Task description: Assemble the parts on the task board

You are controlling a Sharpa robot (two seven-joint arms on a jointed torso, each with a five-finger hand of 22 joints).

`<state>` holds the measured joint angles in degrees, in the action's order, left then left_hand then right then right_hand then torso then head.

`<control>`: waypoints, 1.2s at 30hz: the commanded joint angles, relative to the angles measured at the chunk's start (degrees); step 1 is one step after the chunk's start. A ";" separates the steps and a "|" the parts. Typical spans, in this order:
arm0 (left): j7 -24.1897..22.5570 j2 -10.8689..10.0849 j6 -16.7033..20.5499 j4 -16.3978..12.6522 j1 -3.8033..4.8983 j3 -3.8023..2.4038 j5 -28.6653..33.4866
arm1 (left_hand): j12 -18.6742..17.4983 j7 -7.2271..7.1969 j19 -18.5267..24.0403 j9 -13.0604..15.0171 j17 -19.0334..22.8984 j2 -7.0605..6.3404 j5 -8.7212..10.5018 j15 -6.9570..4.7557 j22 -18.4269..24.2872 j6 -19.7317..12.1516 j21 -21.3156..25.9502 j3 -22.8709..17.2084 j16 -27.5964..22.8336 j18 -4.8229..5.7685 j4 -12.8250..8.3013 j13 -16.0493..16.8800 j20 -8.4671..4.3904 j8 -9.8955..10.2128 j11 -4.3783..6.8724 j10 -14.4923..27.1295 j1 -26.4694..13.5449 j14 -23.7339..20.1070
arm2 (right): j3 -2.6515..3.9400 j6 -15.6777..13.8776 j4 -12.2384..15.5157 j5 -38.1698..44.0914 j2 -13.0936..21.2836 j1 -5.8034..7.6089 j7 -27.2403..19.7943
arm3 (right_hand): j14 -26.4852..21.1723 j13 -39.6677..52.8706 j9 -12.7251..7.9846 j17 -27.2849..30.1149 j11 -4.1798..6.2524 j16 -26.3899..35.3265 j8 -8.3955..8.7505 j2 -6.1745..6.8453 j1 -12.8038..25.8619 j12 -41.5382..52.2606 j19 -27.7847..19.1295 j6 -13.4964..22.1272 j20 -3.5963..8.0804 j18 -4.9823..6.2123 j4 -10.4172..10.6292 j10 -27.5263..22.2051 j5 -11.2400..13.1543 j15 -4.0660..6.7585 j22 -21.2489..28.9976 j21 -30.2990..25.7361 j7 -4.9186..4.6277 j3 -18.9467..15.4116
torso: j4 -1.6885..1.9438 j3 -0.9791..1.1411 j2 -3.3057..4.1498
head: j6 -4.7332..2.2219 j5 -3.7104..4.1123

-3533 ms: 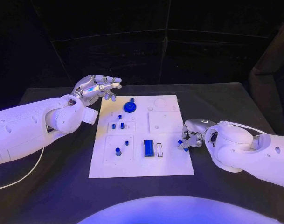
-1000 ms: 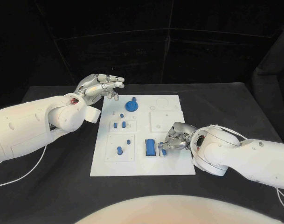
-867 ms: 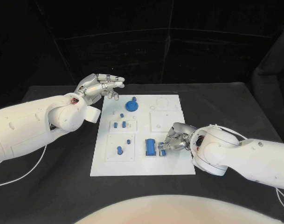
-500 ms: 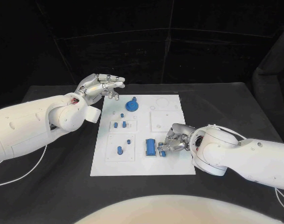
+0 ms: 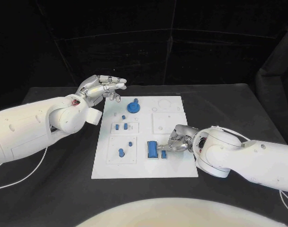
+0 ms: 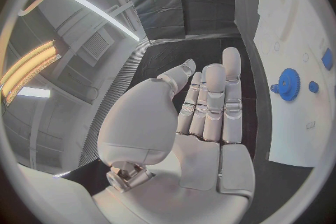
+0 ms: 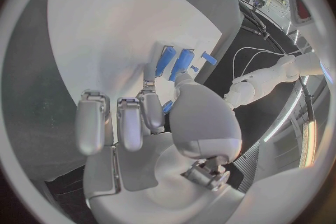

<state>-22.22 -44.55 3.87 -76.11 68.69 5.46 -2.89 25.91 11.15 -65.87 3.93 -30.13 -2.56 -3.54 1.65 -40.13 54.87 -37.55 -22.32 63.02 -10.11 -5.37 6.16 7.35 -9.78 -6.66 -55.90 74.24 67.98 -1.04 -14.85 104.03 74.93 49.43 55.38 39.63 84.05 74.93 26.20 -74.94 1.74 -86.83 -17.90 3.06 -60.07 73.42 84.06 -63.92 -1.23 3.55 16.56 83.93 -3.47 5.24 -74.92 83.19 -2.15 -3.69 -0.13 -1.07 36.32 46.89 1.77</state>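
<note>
Here, line by line:
Tabletop (image 5: 41,189): matte black, flat, carrying a white rectangular plate at its middle.
Task board (image 5: 178,168): smooth white plate, long side running away from the robot, with shallow square panels and faint circular outlines pressed into its surface.
Blue gear (image 5: 133,107): round toothed disc with a small knob beside it, standing at the board's far end; in the left wrist view it shows as a cogged wheel (image 6: 288,84) on the white surface.
Small pegs (image 5: 120,126): short blue stubs in the square panel at mid-board, left side.
Lower-left peg (image 5: 121,152): a rounded blue stub in the nearer left panel.
Blue block (image 5: 152,149): upright rectangular piece, glossy, standing in the nearer part of the board just left of the right hand.
Small blue part (image 5: 163,153): narrow piece right at the right hand's fingertips; whether it is pinched or only touched cannot be told.
Right hand (image 5: 178,140): silver, jointed metal, fingers curled down over the board's right side beside the block.
Left hand (image 5: 100,88): silver, raised above the tabletop off the board's far left corner, fingers loosely spread and holding nothing.
</note>
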 commanded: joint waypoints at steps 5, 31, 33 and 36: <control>-0.09 -0.07 -0.71 -0.15 0.08 -0.05 0.17 | 0.18 -0.07 0.24 -0.05 0.16 0.39 -0.23 0.16 0.11 -0.36 0.32 -0.38 -0.30 -0.38 0.02 0.00 0.14 -0.37 -0.01 0.52 -0.13 -0.41 | 0.01 -0.26 1.19 0.97 1.21 0.06 -2.28 | 4.73 3.37 0.45 -9.32 0.06 0.32 0.50 -0.99 -3.50 -0.32 0.82 0.36 0.27 -0.79 -1.32 0.27 -0.94 0.15 -2.21 -0.22 -0.22 -1.04 | -0.06 0.05 0.04 | -0.05 0.12; 0.13 0.03 -0.78 0.04 0.07 -0.05 0.17 | 0.18 -0.07 0.24 -0.05 0.16 0.39 -0.23 0.16 0.11 -0.36 0.32 -0.38 -0.30 -0.38 0.02 0.00 0.14 -0.37 -0.01 0.52 -0.13 -0.41 | 0.00 6.75 1.33 0.46 2.95 0.05 -4.70 | 4.71 3.41 1.13 -9.25 -0.09 0.41 0.82 -2.48 -11.72 -0.50 0.78 0.60 0.12 -0.80 -6.05 0.15 -1.68 -0.01 -2.28 -0.29 -0.43 -2.29 | -0.04 0.01 0.07 | -0.05 0.33; 0.15 0.06 -0.80 0.03 0.07 -0.05 0.17 | 0.18 -0.07 0.24 -0.05 0.16 0.39 -0.23 0.16 0.11 -0.36 0.32 -0.38 -0.30 -0.38 0.02 0.00 0.14 -0.37 -0.01 0.52 -0.13 -0.41 | 0.00 6.44 0.66 0.63 2.62 0.05 -4.51 | 4.72 3.42 1.17 -9.27 -0.08 0.40 0.82 -2.89 -11.81 -0.50 0.81 0.54 0.11 -0.81 -6.08 0.15 -1.83 -0.01 -2.35 -0.27 -0.42 -2.37 | -0.01 -0.01 0.04 | 0.09 0.41; 0.16 0.09 -0.78 0.04 0.07 -0.05 0.17 | 0.18 -0.07 0.24 -0.05 0.16 0.39 -0.23 0.16 0.11 -0.36 0.32 -0.38 -0.30 -0.38 0.02 0.00 0.14 -0.37 -0.01 0.52 -0.13 -0.41 | 0.01 6.08 0.00 0.73 2.22 0.06 -4.49 | 4.73 3.46 1.23 -9.32 -0.08 0.38 0.81 -3.38 -11.62 -0.45 0.84 0.44 0.11 -0.83 -5.92 0.19 -2.07 0.00 -2.43 -0.22 -0.41 -2.59 | 0.12 0.02 0.05 | 0.08 0.44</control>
<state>-21.93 -44.53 3.73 -76.03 68.69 5.46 -2.89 25.91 11.15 -65.88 3.93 -30.03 -2.56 -3.54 1.65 -40.08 54.87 -37.55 -22.32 63.02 -10.12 -5.37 6.17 7.35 -9.78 -6.66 -55.90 74.24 67.98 -1.02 -9.31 104.20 75.28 51.74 55.41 34.92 84.04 75.11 27.35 -74.92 1.73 -86.64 -17.29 0.28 -71.80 73.23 84.06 -63.51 -1.23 3.54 10.80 83.92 -5.52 5.23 -74.91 83.19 -2.56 -5.96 -0.10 -1.07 36.35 46.95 2.13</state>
